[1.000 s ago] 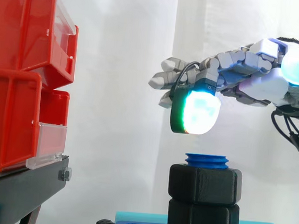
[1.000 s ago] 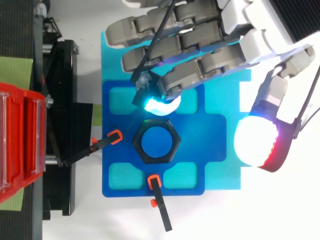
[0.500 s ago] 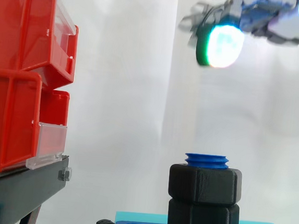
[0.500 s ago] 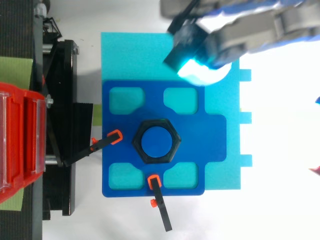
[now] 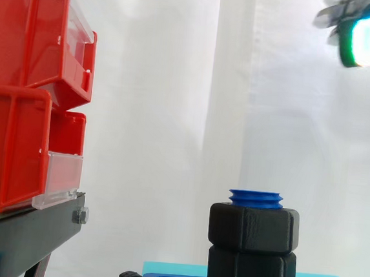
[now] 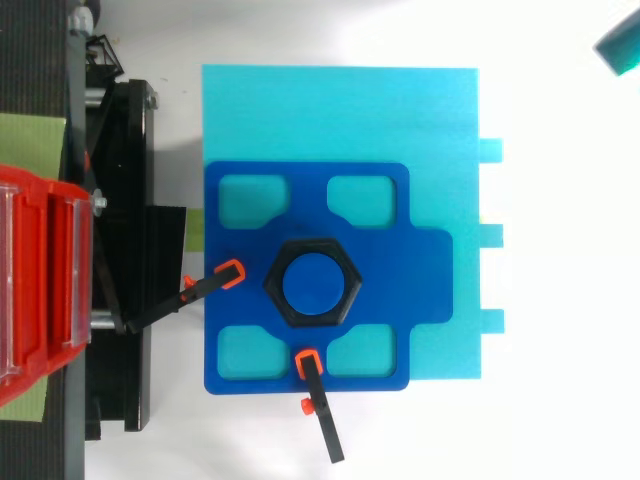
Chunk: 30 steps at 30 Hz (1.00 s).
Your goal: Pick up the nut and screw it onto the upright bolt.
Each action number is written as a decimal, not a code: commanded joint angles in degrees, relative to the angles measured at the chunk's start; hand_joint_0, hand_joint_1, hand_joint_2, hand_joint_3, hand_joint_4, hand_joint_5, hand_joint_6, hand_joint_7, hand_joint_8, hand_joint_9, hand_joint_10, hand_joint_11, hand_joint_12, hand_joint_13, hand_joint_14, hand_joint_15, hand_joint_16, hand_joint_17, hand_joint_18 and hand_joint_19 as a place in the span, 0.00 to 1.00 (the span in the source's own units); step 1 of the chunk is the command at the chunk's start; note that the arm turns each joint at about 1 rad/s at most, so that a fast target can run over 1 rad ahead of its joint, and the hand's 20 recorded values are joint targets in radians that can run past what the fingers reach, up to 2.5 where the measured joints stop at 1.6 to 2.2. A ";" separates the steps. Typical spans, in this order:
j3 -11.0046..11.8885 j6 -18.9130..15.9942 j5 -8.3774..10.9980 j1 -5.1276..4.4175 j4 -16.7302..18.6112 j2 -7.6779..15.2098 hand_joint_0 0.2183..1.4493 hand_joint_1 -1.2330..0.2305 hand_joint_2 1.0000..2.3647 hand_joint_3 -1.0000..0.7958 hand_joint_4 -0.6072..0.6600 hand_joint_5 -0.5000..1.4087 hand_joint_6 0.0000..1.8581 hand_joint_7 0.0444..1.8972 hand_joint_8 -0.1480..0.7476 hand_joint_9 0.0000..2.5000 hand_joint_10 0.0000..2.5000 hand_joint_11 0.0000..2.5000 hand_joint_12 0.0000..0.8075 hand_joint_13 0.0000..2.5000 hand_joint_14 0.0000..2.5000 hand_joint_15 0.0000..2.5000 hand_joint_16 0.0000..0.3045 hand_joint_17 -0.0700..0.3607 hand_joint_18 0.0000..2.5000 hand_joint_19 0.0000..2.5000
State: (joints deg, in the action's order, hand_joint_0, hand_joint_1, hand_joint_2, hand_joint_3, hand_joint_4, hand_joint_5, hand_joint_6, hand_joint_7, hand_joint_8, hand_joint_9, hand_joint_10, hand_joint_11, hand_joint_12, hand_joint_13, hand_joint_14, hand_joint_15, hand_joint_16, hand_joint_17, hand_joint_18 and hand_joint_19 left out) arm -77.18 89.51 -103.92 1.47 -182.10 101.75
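Note:
A blue upright bolt [image 5: 255, 198] stands on a dark blue base plate [image 6: 380, 260]. Two black hex nuts are on it, one above the other: the upper nut [image 5: 253, 227] sits just under the bolt's top, the lower nut [image 5: 250, 270] near the plate. From above, the upper nut [image 6: 351, 284] rings the bolt [image 6: 311, 284]. My hand [image 5: 364, 39] is high at the top right, far above and to the right of the bolt, open and holding nothing. One green-cyan glowing pad of the hand [image 6: 622, 45] pokes in at the top view's upper right corner.
Red bins [image 5: 20, 92] are stacked on a black stand [image 5: 21, 234] at the left. A cyan sheet [image 6: 340, 110] lies under the blue plate. Two black clamps with orange tips [image 6: 230, 272] [image 6: 307, 362] hold the plate at its left and front edges.
The hand has risen from just above the bolt and drawn away to the upper right. The nuts and bolt have not moved.

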 commanded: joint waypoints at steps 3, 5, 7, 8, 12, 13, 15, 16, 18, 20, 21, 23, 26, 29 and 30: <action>-13.78 -12.87 7.77 -1.90 12.12 -3.75 0.22 0.60 0.00 0.28 0.63 0.16 0.27 0.40 0.41 0.10 0.00 0.00 0.42 0.00 0.00 0.00 0.15 0.40 0.00 0.00; -14.93 -19.29 10.76 -2.43 13.44 -3.67 0.22 0.60 0.00 0.28 0.62 0.15 0.27 0.38 0.41 0.09 0.00 0.00 0.42 0.00 0.00 0.00 0.15 0.40 0.00 0.00; -16.16 -26.58 14.28 -3.05 15.81 -3.67 0.22 0.60 0.00 0.28 0.61 0.15 0.27 0.37 0.40 0.07 0.00 0.00 0.42 0.00 0.00 0.00 0.15 0.41 0.00 0.00; -16.42 -29.40 15.42 -3.22 16.43 -3.67 0.22 0.60 0.00 0.28 0.60 0.14 0.27 0.36 0.40 0.06 0.00 0.00 0.43 0.00 0.00 0.00 0.16 0.41 0.00 0.00; -18.79 -43.63 21.66 -4.01 17.66 -3.67 0.21 0.62 0.00 0.28 0.57 0.13 0.27 0.35 0.39 0.01 0.00 0.00 0.43 0.00 0.00 0.00 0.16 0.42 0.00 0.00; -20.73 -50.31 25.00 -4.45 17.83 -3.67 0.21 0.62 0.00 0.28 0.57 0.13 0.27 0.35 0.38 0.00 0.00 0.00 0.43 0.00 0.00 0.00 0.16 0.42 0.00 0.00; -22.66 -57.26 28.43 -4.89 18.62 -3.67 0.21 0.62 0.00 0.28 0.56 0.13 0.27 0.35 0.38 0.00 0.00 0.00 0.43 0.00 0.00 0.00 0.16 0.42 0.00 0.00; -22.92 -58.49 29.04 -5.07 18.80 -3.67 0.21 0.62 0.00 0.28 0.56 0.13 0.27 0.35 0.38 0.00 0.00 0.00 0.43 0.00 0.00 0.00 0.16 0.42 0.00 0.00; -23.36 -60.60 29.92 -5.24 19.15 -3.67 0.21 0.62 0.00 0.28 0.56 0.13 0.27 0.34 0.38 0.00 0.00 0.00 0.43 0.00 0.00 0.00 0.16 0.42 0.00 0.00; -23.63 -61.83 30.71 -5.51 19.15 -3.75 0.21 0.62 0.00 0.28 0.56 0.13 0.27 0.35 0.38 0.00 0.00 0.00 0.43 0.00 0.00 0.00 0.16 0.42 0.00 0.00; -23.72 -61.74 30.89 -5.60 19.15 -3.67 0.21 0.62 0.00 0.28 0.56 0.13 0.27 0.34 0.38 0.00 0.00 0.00 0.43 0.00 0.00 0.00 0.17 0.43 0.00 0.00; -23.72 -61.30 30.71 -5.68 19.33 -3.67 0.21 0.62 0.00 0.28 0.56 0.13 0.27 0.34 0.38 0.00 0.00 0.00 0.43 0.00 0.00 0.00 0.17 0.43 0.00 0.00; -23.63 -59.54 30.71 -5.68 18.71 -3.75 0.21 0.62 0.00 0.28 0.56 0.13 0.27 0.35 0.39 0.00 0.00 0.00 0.43 0.00 0.00 0.00 0.17 0.43 0.00 0.00; -23.72 -59.10 30.80 -5.51 18.71 -3.75 0.21 0.61 0.00 0.28 0.56 0.13 0.27 0.34 0.39 0.00 0.00 0.00 0.43 0.00 0.00 0.00 0.17 0.43 0.00 0.00; -23.63 -59.02 30.80 -5.51 18.62 -3.75 0.21 0.61 0.00 0.28 0.56 0.13 0.27 0.34 0.39 0.00 0.00 0.00 0.43 0.00 0.00 0.00 0.17 0.43 0.00 0.00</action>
State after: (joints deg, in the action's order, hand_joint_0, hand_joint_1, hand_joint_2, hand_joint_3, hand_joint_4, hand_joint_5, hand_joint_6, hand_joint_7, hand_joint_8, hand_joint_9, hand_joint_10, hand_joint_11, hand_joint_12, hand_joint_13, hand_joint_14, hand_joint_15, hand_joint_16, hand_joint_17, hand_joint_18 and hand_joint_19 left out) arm -100.85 45.17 -73.19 -4.13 -163.32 98.02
